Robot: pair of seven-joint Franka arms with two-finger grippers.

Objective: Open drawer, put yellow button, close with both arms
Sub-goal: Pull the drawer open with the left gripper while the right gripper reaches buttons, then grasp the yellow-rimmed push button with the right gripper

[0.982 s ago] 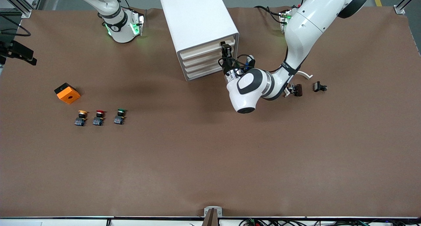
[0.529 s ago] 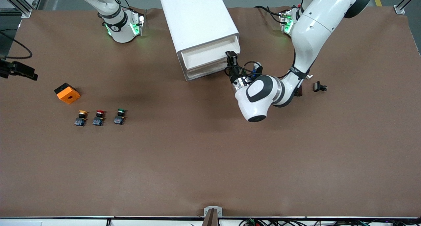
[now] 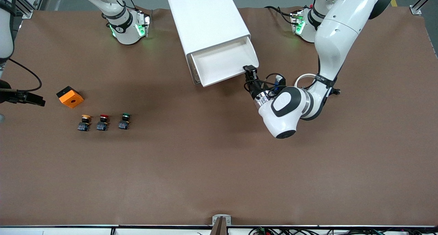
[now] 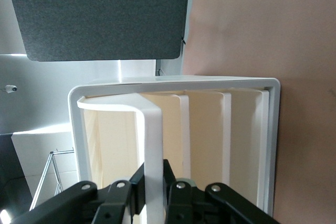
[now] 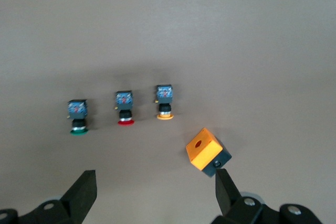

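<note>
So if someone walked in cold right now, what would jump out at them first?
First, the drawer, pulled well out of the white cabinet, with the left gripper shut on its front edge. Next, the row of three buttons toward the right arm's end of the table, the yellow button untouched beside the orange box. The right gripper hangs open over them.

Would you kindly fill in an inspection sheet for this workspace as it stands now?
Surface: brown table.
Job's things: top drawer pulled out of the white cabinet; yellow button on the table in a row with the red button and green button.
Clutter: orange box beside the buttons.
Grippers: left gripper shut on the drawer's front edge; right gripper open above the buttons.
Cables: black cable at the right arm's end.
Surroundings: grey panel, white walls and a metal rack beyond the table.
</note>
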